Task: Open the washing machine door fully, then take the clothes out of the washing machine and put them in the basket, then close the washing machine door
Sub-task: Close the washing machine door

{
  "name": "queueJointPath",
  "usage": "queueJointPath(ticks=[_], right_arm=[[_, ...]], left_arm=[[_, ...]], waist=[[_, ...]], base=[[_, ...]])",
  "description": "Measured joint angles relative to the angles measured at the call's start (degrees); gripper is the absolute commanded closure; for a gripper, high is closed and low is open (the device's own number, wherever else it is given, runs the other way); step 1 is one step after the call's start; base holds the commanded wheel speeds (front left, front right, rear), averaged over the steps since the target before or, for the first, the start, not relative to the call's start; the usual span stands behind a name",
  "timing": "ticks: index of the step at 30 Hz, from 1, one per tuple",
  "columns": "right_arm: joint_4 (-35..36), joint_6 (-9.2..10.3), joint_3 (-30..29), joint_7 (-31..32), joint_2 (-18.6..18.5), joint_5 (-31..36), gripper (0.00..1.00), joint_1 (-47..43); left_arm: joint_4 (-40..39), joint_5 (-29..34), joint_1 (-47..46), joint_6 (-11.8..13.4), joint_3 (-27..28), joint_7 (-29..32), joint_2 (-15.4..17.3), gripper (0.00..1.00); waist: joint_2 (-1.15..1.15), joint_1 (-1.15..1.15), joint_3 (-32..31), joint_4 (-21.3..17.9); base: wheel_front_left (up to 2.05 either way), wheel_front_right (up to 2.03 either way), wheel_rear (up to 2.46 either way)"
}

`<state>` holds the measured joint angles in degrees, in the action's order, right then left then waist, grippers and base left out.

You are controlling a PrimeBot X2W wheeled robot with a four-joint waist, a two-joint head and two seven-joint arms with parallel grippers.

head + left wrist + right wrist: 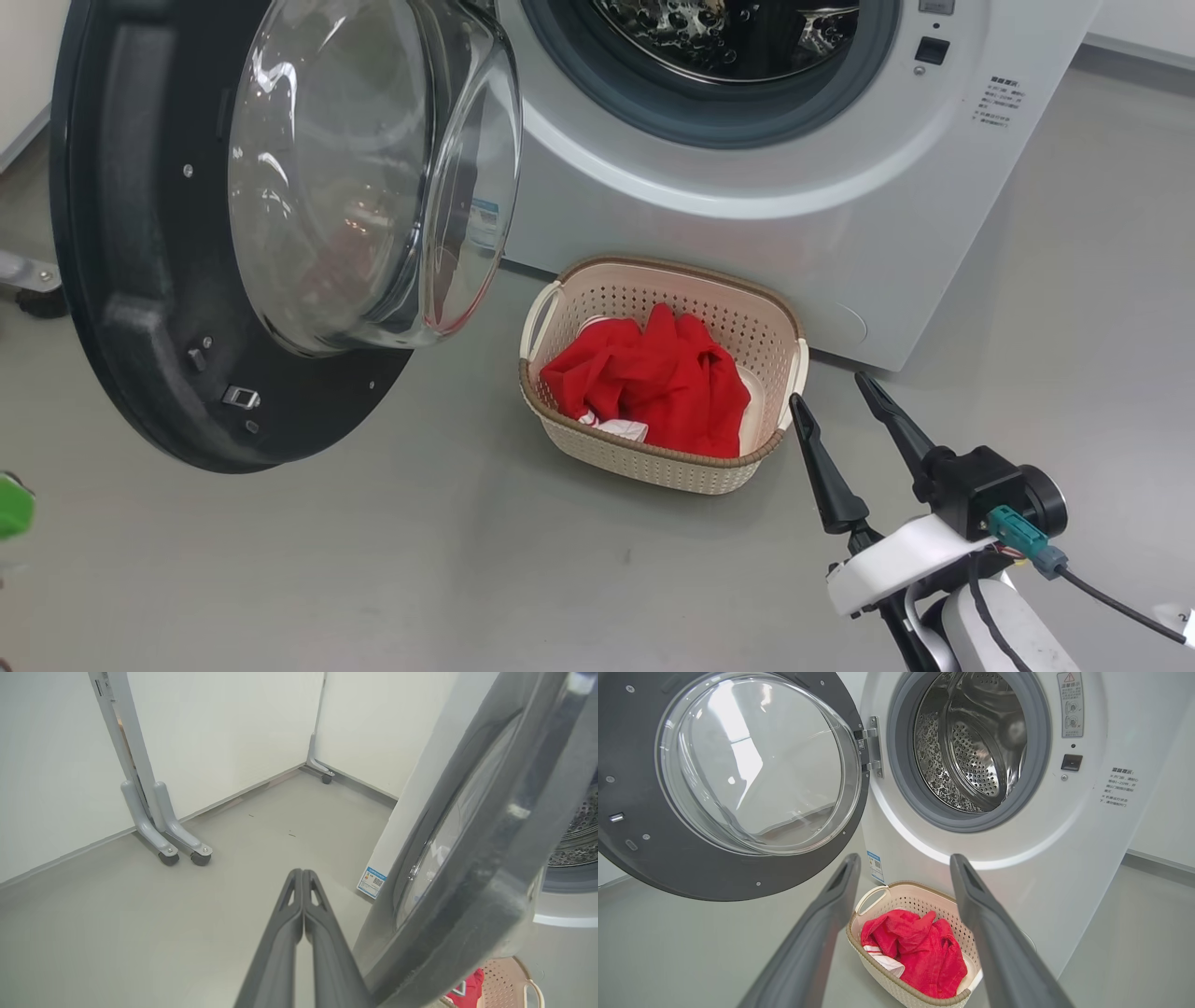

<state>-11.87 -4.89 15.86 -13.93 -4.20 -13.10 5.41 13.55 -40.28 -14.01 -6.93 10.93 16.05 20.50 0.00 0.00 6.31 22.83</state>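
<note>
**Closed Left Fingers Beside the Open Door, Laundry in the Basket**

Long dark fingers of the left gripper are seen pressed together with nothing between them. They lie just beside the outer edge of the large round washing machine door with its wide glossy black rim; whether contact is made cannot be told. The right gripper is held spread wide and empty, near the right end of the small cream perforated plastic basket with the brown woven-look rim.

The bright red soft garment and the white red-striped garment are heaped inside that basket. It stands on the grey floor just before the big white front-loading washing machine. No cloth is visible in the perforated steel drum, so only the closing is judged to be left.

The door is swung wide on its metal hinge. It is judged rigid and fairly heavy, while the bulging clear glass bowl is likely slippery and breakable. A push is best applied on the black rim, at the side far from the hinge.
</note>
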Motion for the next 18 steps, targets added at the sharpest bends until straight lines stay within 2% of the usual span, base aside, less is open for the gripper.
queueJointPath(ticks=[9,18], right_arm=[[-0.05,0.02,0.03,-0.01,0.16,-0.08,0.0,-0.14],[-0.04,0.1,0.02,-0.01,0.21,-0.48,0.0,-0.28]], left_arm=[[-1.01,4.47,5.84,-0.01,-1.23,-12.74,0.35,1.0],[0.2,6.78,9.14,-0.02,-1.66,-20.19,-0.64,1.0]], waist=[[0.0,0.0,-0.53,-0.52],[0.0,0.0,-0.49,-0.9]], base=[[0.0,0.0,0.0],[0.0,0.0,0.0]])
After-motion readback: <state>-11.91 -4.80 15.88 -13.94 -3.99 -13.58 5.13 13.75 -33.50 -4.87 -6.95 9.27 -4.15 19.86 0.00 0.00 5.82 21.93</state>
